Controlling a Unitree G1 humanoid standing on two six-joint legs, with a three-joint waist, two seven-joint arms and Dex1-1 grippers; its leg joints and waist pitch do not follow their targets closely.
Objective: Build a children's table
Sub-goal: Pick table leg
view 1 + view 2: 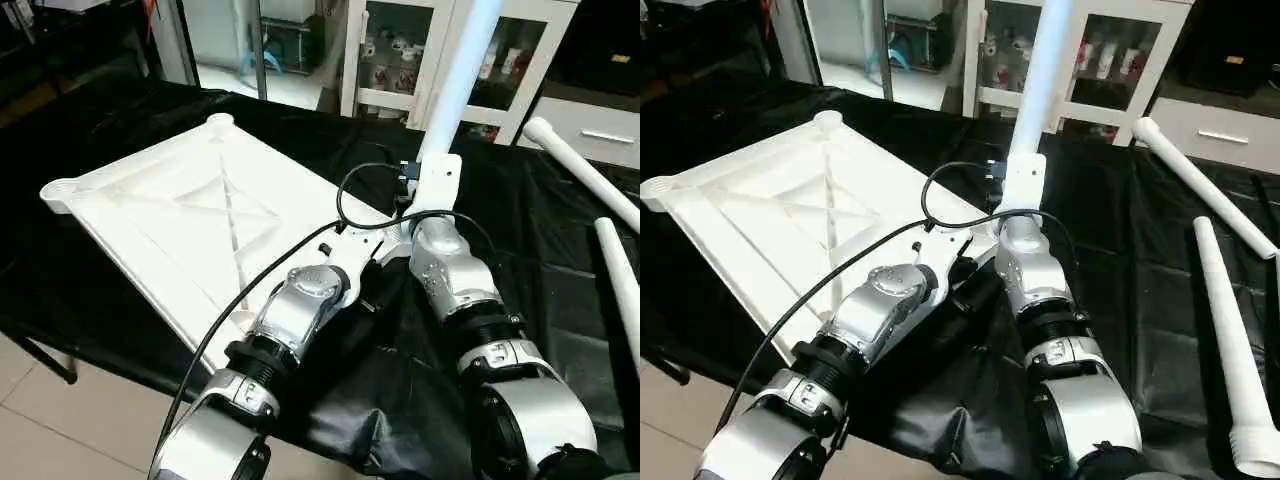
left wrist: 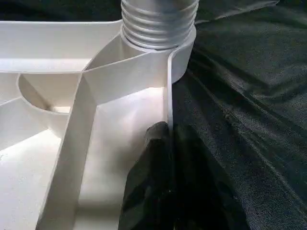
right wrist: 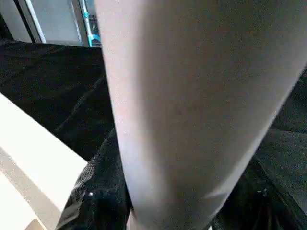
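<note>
Your left gripper (image 2: 165, 143) pinches the tabletop (image 1: 170, 215) rim near the corner closest to you on the right, one finger inside the wall, one outside. Your right gripper (image 3: 158, 215) wraps the upright leg (image 1: 458, 70); how tightly its fingers close, you cannot tell. That leg stands with its threaded end in the corner socket (image 2: 180, 62), long axis near vertical, leaning slightly right; two more legs (image 1: 1230, 350) lie on the black work table (image 1: 560, 300) to your right.
</note>
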